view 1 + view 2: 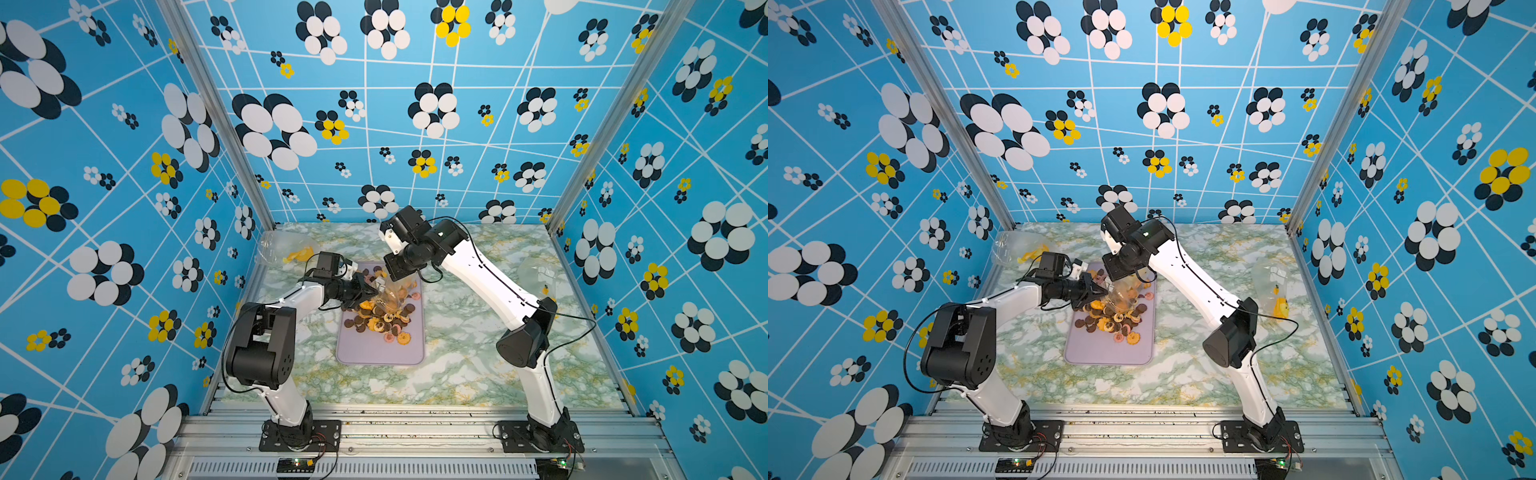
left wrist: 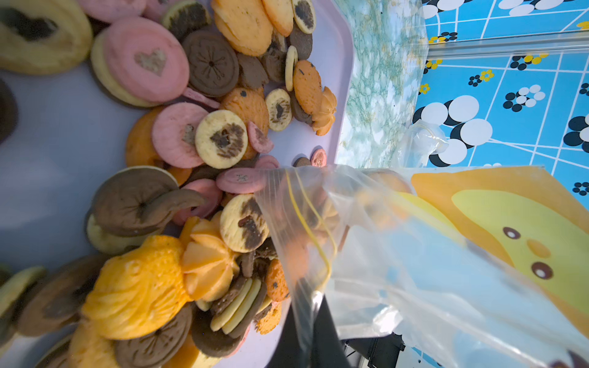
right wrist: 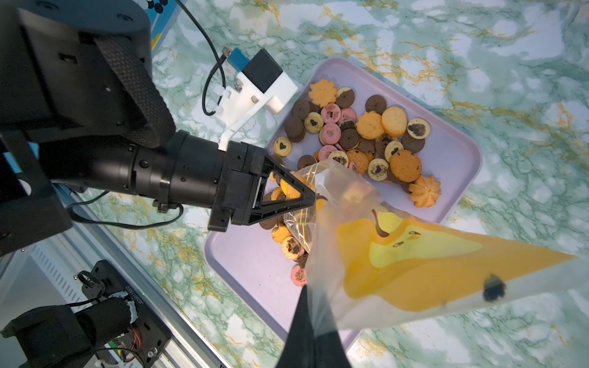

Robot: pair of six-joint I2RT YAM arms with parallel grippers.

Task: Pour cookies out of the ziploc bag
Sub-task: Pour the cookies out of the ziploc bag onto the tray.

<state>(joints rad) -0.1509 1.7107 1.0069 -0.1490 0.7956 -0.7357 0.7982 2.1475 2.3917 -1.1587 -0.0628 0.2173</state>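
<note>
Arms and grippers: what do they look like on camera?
The left arm and right arm have white links, black joints and bases, thin black cables alongside. The left gripper is black, with shut triangular-frame fingers, beside a white-bracketed black wrist camera.

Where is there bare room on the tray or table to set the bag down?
The near end of the lilac plastic tray is bare, between its front rim and the pile of small round cookies. The marble-patterned tabletop is bare between tray and right arm. Crowded: the tray's far half, under cookies and the clear ziploc bag.
</note>
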